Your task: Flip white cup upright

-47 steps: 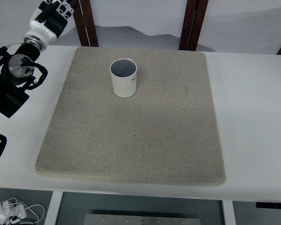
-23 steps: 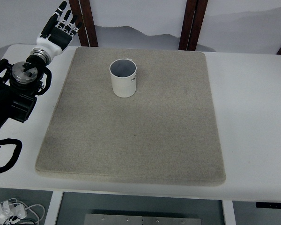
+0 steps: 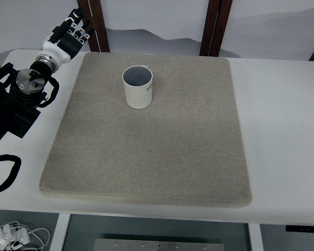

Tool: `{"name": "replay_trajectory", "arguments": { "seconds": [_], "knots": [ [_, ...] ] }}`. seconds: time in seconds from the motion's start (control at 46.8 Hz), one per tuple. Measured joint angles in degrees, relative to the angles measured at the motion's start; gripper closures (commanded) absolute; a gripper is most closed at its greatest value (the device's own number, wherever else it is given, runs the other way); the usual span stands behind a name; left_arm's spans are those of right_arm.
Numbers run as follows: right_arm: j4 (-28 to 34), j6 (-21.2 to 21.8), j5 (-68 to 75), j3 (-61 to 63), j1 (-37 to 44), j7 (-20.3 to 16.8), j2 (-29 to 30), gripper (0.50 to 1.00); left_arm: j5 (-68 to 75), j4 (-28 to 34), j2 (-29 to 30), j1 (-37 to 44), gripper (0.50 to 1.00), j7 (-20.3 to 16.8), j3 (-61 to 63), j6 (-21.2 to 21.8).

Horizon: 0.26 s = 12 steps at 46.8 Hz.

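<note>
White cup (image 3: 138, 88) standing upright on mat (image 3: 146, 157); probably light, rigid, smooth: best gripped around the wall. Left robot hand (image 3: 69, 32) empty, fingers loosely extended.

We see small dark print near the rim of the white cylindrical cup (image 3: 138, 88), but it is too small to read.
</note>
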Motion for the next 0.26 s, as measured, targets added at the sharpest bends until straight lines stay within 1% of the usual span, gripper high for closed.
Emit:
{"name": "replay_trajectory", "arguments": {
  "seconds": [0.107, 0.256],
  "knots": [
    [0.01, 0.01, 0.01, 0.0, 0.0, 0.01, 0.0, 0.548, 2.38, 0.02, 0.02, -0.2, 0.504, -0.69, -0.03, 0.02],
    [0.01, -0.05, 0.12, 0.03, -0.04, 0.06, 0.0, 0.548, 2.64, 0.01, 0.02, -0.22, 0.504, -0.76, -0.08, 0.31]
  ]
}}
